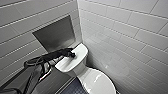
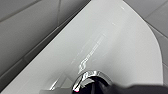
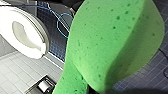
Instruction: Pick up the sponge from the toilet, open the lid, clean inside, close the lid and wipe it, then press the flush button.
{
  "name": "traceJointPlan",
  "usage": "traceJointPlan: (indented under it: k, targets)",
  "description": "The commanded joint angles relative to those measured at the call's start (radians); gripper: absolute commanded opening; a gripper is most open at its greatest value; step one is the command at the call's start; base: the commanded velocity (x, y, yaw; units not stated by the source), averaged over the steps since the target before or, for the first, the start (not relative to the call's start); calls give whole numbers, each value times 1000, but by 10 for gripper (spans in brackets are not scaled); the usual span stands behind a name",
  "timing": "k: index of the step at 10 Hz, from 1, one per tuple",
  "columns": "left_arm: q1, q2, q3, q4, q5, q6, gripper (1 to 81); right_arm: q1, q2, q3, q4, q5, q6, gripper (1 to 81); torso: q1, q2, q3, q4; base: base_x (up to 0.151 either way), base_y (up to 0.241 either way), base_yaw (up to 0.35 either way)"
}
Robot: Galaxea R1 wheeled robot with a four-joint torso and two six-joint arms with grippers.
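The toilet stands in a tiled corner with its white lid (image 1: 98,81) down. My left gripper (image 1: 71,54) reaches in from the left and rests, shut, on the white tank top (image 1: 67,66). In the left wrist view its dark tip (image 2: 100,88) sits right at the chrome-ringed flush button (image 2: 87,76), partly covering it. The bright green sponge (image 3: 112,45) looms large and close in the right wrist view, with my right gripper shut on it. Beyond the sponge I see the toilet's white bowl (image 3: 22,32) from the side.
A recessed metal niche (image 1: 56,33) is set in the wall behind the tank. White tiled walls close in on both sides. The floor is dark blue tile (image 1: 73,88). A blue cable (image 3: 63,23) lies on it, and a paper-roll holder (image 3: 42,86) is mounted on the wall.
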State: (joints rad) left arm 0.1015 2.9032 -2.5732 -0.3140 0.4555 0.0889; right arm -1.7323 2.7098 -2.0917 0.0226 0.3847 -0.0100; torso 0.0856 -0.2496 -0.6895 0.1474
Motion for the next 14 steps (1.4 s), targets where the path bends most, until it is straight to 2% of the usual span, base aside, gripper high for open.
traceJointPlan:
  k: [1, 4, 5, 7, 9, 11, 14]
  targets:
    - [-164, 7, -54, 58, 9, 12, 10, -56, 0, 30, -19, -75, -4, 10, 0, 0, 0, 0, 0, 0, 0]
    - [-174, 9, -47, 44, 24, 11, 10, -51, 4, 29, -19, -75, -4, 10, 0, 0, 0, 0, 0, 0, 0]
    - [-196, 4, -33, 36, 51, 6, 10, -51, 6, 26, -19, -75, -4, 10, 0, 0, 0, 0, 0, 0, 0]
    - [-258, -45, 41, -72, 89, 8, 10, -51, 9, 24, -19, -75, -4, 10, 0, 0, 0, 0, 0, 0, 0]
    - [-338, -174, 184, -200, 92, 6, 10, -56, 11, 27, -23, -75, -7, 10, 0, 0, -1, 0, 0, 0, 0]
    - [-369, -278, 314, -261, 97, 6, 10, -56, 17, 16, -21, -73, -7, 10, 0, 0, -1, 0, 0, 0, 0]
    - [-320, -421, 586, -296, 207, 8, 10, -45, 18, 21, -19, -73, -4, 10, 0, 0, -1, 0, 0, 0, 0]
